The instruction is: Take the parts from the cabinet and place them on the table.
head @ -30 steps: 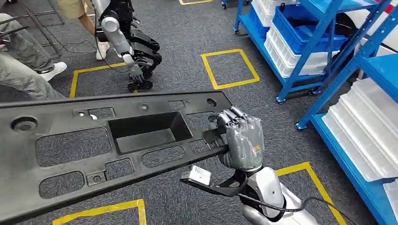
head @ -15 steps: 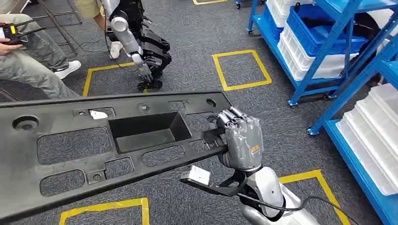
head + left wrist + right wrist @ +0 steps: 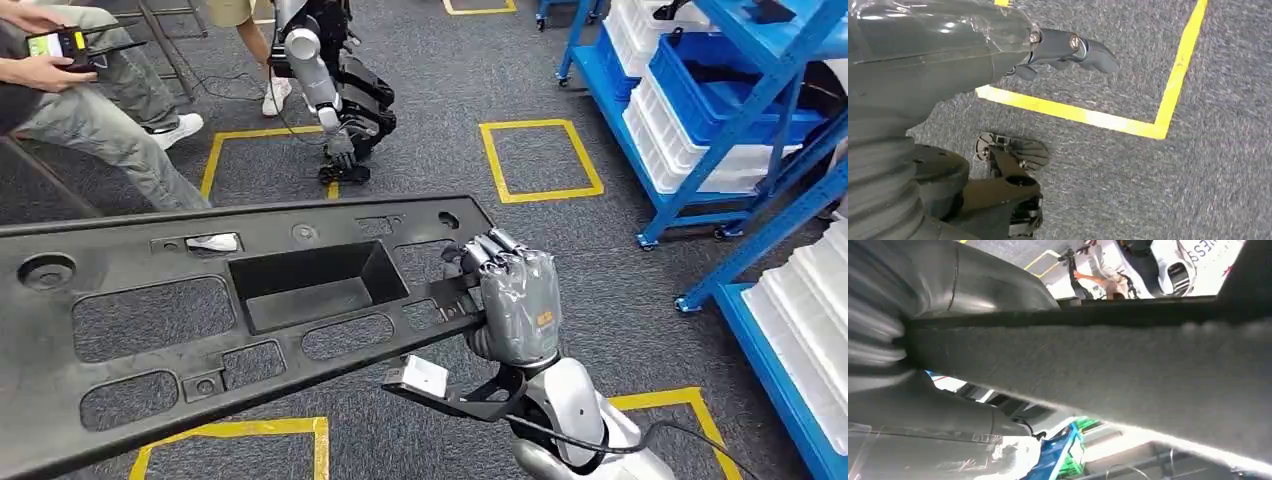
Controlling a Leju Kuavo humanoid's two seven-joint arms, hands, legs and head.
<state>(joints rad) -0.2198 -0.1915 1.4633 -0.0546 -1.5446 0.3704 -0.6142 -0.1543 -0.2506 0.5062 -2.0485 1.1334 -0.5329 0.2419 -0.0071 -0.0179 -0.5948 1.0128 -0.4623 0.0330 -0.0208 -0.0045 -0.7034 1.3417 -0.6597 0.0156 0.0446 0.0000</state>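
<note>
Fingers [image 3: 492, 250] of the right hand [image 3: 517, 300] grip the black panel's [image 3: 200, 320] right end.

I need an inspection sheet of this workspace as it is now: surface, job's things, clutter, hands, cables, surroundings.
Surface: grey carpet floor with yellow taped squares.
Job's things: long black plastic panel, carried above the floor.
Clutter: nothing seen.
Hands: right hand grips the panel's end; left hand holds nothing, fingers curled.
Cables: black cable along the right arm; another on the floor.
Surroundings: blue racks with white and blue bins; second robot; seated person.
</note>
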